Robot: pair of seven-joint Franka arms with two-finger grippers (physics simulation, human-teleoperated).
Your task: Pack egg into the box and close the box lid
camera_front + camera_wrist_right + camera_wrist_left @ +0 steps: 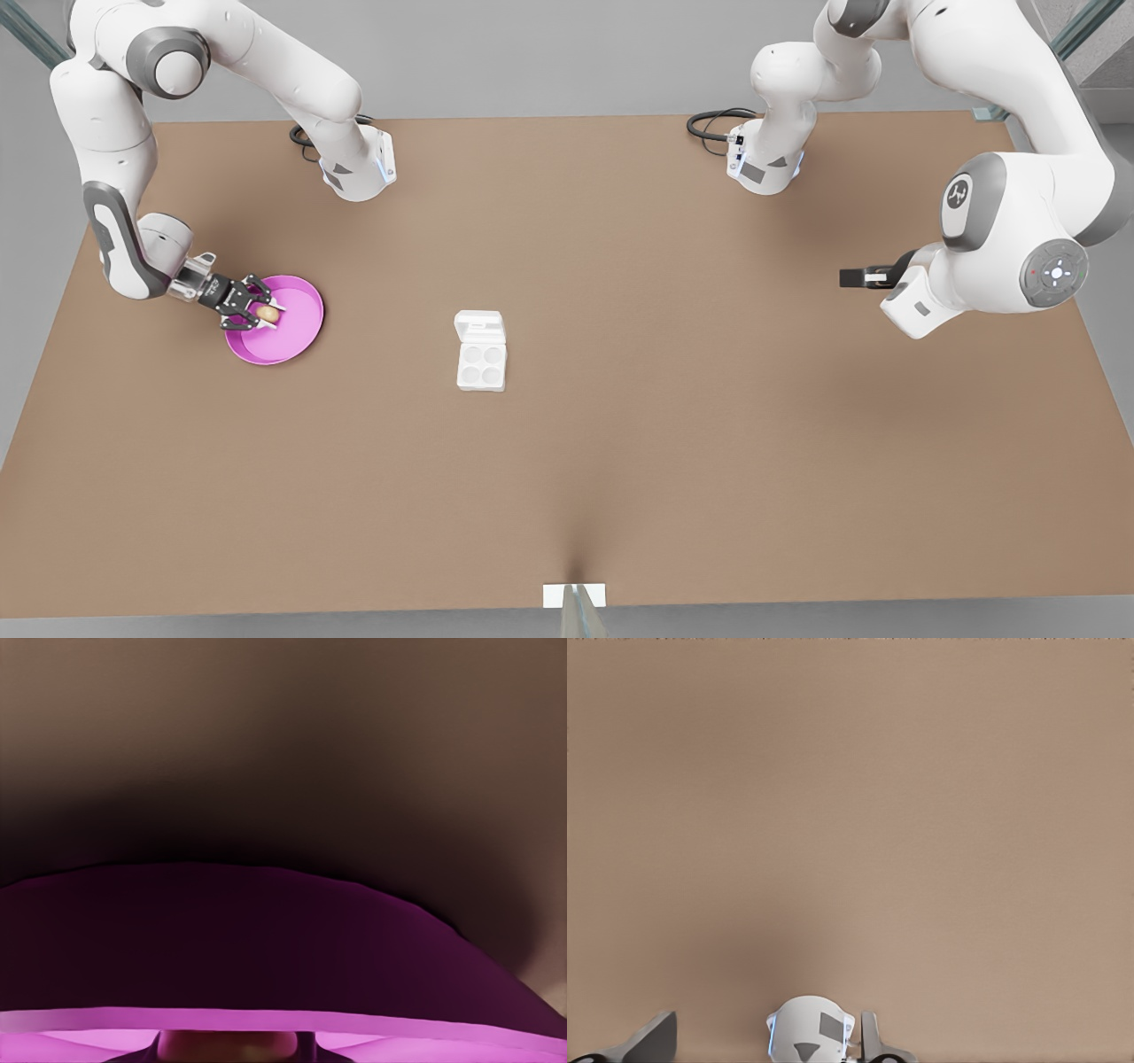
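One egg (268, 312) sits between our right end effector (262, 313) fingers, inside the pink dish (301, 341).
Jaws look closed onto it; we should grip gently, lift straight up past the rim, then carry to an open cup in the box (481, 364), lid (479, 325) open, mid-counter (620, 461). Right arm reaches low, wrist near-horizontal. Left end effector (852, 277) waits w/ jaws open.

Tan-brown egg (267, 312) in a bright pink dish (297, 341), plain white box (481, 364) with white box lid (479, 325), matte brown surface (620, 443), black right hand (252, 306).
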